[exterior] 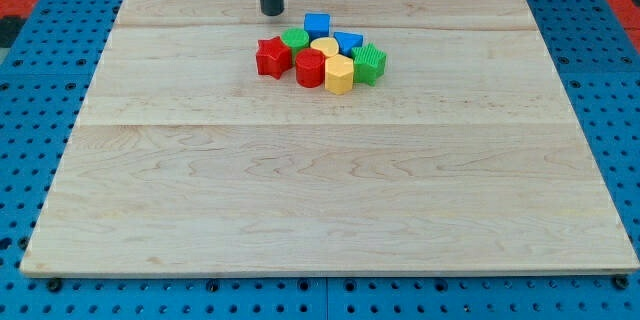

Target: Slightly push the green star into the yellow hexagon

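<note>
The blocks lie in one tight cluster near the view's top centre of the wooden board. The green star sits at the cluster's right edge, touching the yellow hexagon on its left. My tip stands on the board up and to the left of the cluster, a short gap above the red star, and touches no block.
Also in the cluster are a red cylinder, a second green block, a second yellow block, a blue cube and another blue block. Blue pegboard surrounds the board.
</note>
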`<state>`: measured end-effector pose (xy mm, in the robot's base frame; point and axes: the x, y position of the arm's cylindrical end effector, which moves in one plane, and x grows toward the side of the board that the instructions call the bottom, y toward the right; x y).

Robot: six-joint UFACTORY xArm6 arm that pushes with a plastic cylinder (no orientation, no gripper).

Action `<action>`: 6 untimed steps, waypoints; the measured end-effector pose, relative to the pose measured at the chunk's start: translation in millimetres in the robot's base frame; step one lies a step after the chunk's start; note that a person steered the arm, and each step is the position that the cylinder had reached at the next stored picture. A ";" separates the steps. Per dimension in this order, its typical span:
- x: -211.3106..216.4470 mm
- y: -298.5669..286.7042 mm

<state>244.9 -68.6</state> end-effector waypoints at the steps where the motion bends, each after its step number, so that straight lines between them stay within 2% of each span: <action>1: 12.5 93.9; 2: 27.4 120.7; 3: 48.6 176.5; 4: 91.7 152.7; 6: 91.2 96.1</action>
